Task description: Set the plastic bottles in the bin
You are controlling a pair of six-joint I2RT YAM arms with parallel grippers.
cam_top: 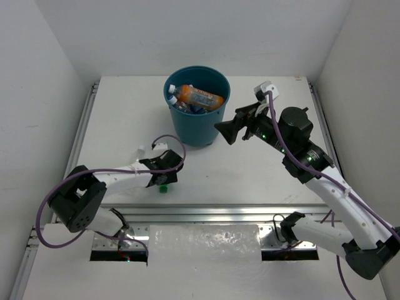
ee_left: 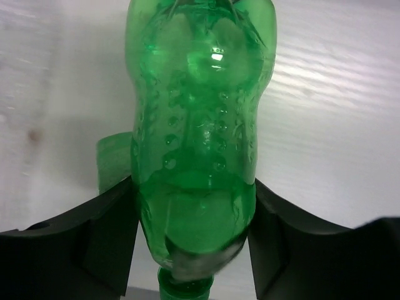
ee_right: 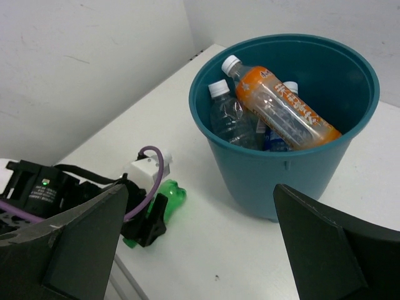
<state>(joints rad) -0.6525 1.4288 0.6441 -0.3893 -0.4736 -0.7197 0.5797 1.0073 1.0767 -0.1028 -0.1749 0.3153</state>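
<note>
White table [cam_top: 250,169], white walls on three sides. The left gripper [cam_top: 162,178] sits low at the table, jaws pressed against both sides of the green bottle [ee_left: 200,125] near its cap end (the body sticks out ahead of the fingers). The right gripper [cam_top: 225,133] is spread wide and holds nothing. The bin [cam_top: 195,130] is just ahead of it. Inside, an orange bottle [cam_top: 199,97] lies over the clear bottles [ee_right: 226,115].

The green bottle [ee_left: 197,156] runs off the top edge, its cap cropped at the bottom. From above, the left gripper [cam_top: 165,179] hides all but a green sliver.
</note>
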